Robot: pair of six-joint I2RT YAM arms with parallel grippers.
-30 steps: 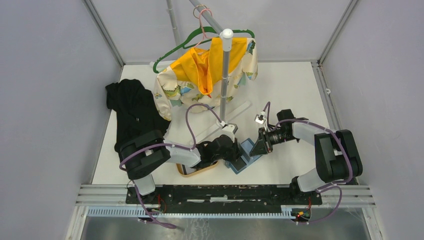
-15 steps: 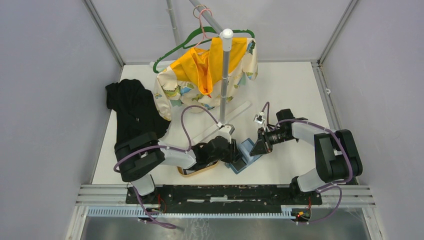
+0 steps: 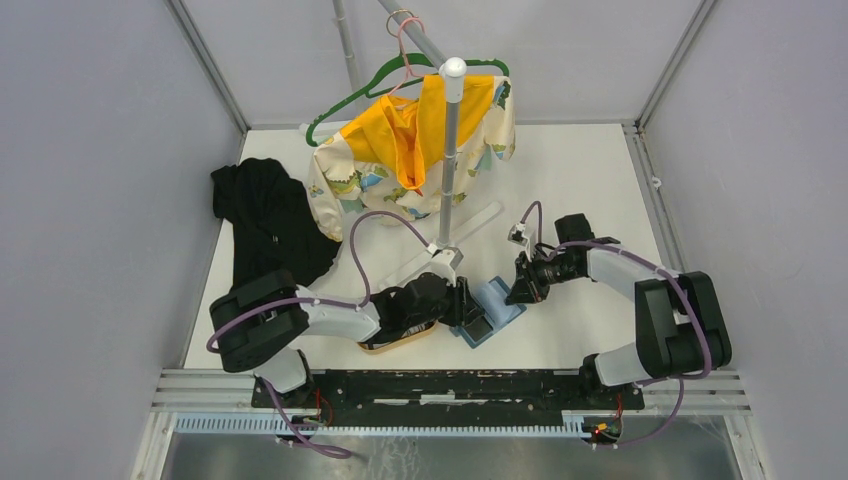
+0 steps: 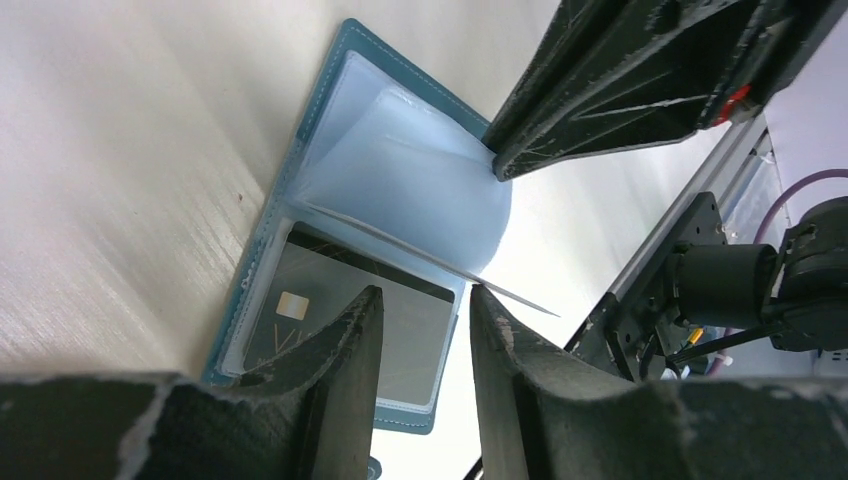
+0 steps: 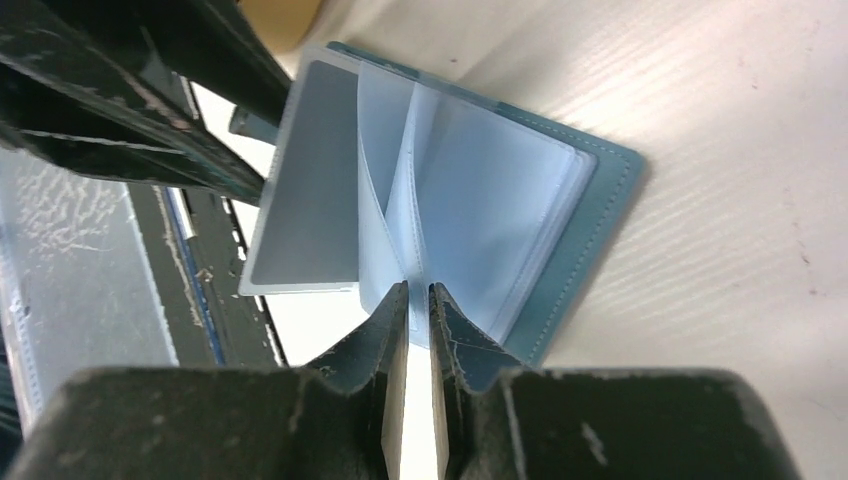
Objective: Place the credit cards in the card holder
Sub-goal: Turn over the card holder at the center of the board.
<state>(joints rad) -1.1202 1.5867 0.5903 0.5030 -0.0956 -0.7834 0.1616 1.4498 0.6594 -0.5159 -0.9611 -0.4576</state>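
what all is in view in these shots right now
card holder: one, teal with pale blue sleeves, lying open on the table between the hands
credit card: one seen, dark grey with a chip, in a holder sleeve
tray: one, tan, beside the holder, under the left arm
black garment: one, black, heaped at left in the top view
patterned garment: one, cream and yellow, hanging on the rack at the back
green hanger: one, green, at that garment's top
pink hanger: one, pink, above it
rack pole: one, grey, centre back
table: one, white
left hand: black, open over the card
right hand: black, pinching a holder sleeve
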